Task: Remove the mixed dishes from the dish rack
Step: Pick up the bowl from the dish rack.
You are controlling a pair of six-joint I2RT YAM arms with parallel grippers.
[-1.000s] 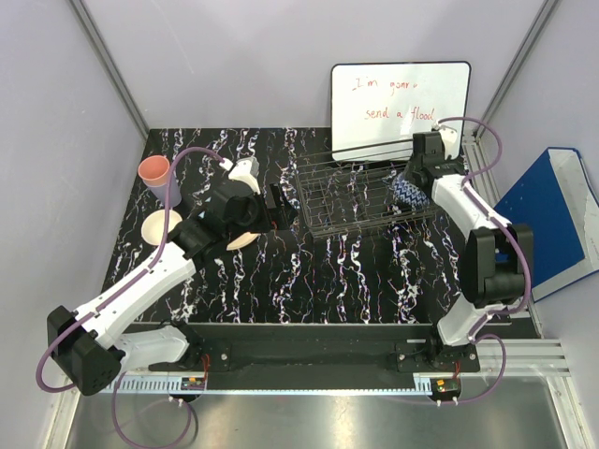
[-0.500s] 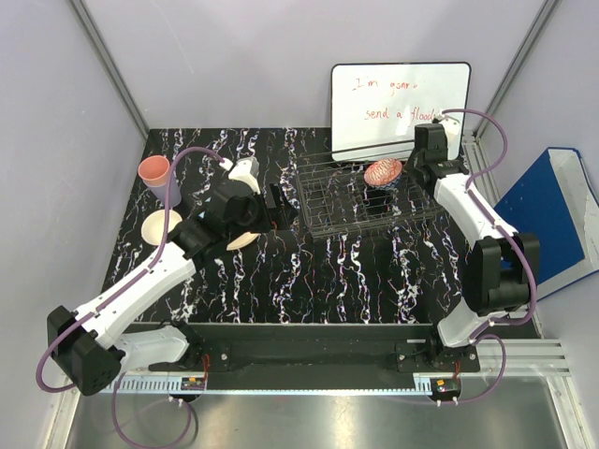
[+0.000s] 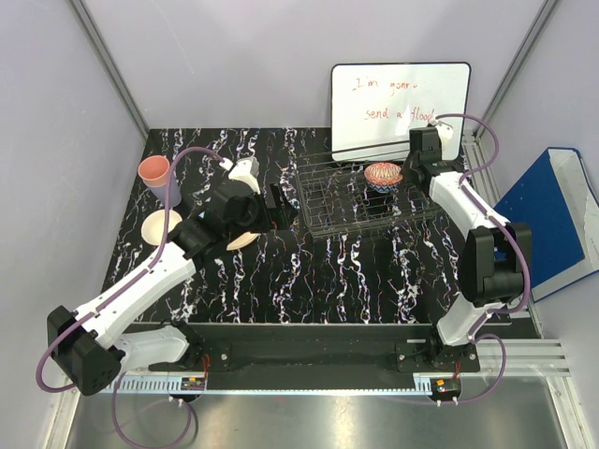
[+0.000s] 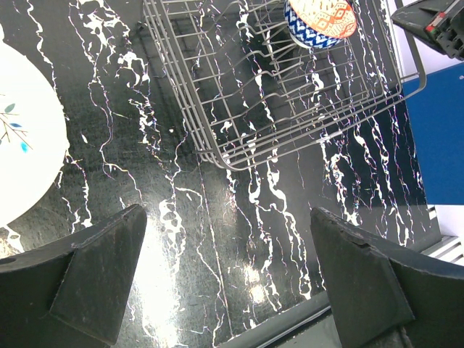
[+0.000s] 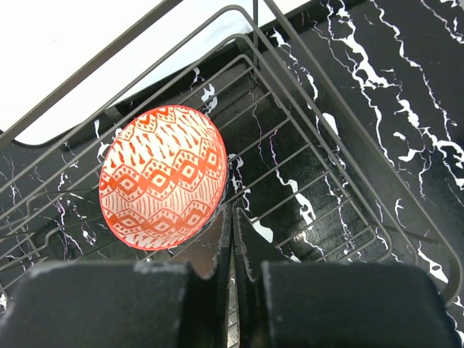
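Note:
The grey wire dish rack (image 3: 356,201) stands at the back middle of the table and holds one small bowl (image 3: 383,174), blue-and-white outside and red-patterned inside, lying tilted near its far right corner. My right gripper (image 3: 404,176) is shut, its fingertips (image 5: 221,225) right against the bowl's rim (image 5: 163,177), with nothing between them. My left gripper (image 3: 281,208) is open and empty, left of the rack (image 4: 239,109), above bare table (image 4: 232,290). The large cream plate (image 4: 22,145) lies under the left arm. The bowl also shows in the left wrist view (image 4: 319,22).
A salmon-pink cup (image 3: 153,172) and a lavender cup (image 3: 172,193) stand at the far left, with a cream-inside bowl (image 3: 159,225) just in front. A whiteboard (image 3: 398,108) leans behind the rack. A blue folder (image 3: 547,220) lies off the table's right edge.
The bowl stood with its blue outside showing beside the right gripper; it has tipped left and back so its red inside faces up. The right gripper stayed near the rack's far corner. Left arm unmoved.

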